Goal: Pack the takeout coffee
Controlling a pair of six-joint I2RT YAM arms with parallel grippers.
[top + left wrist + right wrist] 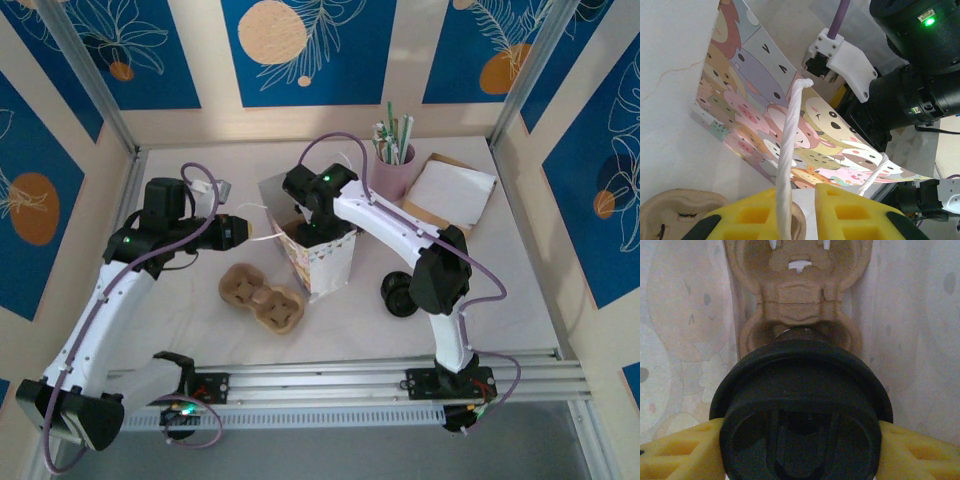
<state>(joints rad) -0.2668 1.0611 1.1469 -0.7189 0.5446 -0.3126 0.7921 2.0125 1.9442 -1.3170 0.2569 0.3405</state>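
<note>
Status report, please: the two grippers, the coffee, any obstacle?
Left gripper: jaws shut on bag handle. Right gripper: jaws shut on takeout coffee, inside bag, over cup carrier. No obstacle seen.

takeout coffee (800,405): paper body hidden | carrier (799,295): top cut off

The cartoon-animal paper bag (322,262) stands open in the middle of the table (520,300), white rope handle (788,165) stretched out to the left. A brown pulp cup carrier (262,298) lies just left of it, and a second carrier (797,285) sits inside the bag. Black lids (399,294) are stacked to the right. At the back, a pink cup (393,172) of straws (395,125), next to a cardboard box (420,213) of white napkins (452,188).
</note>
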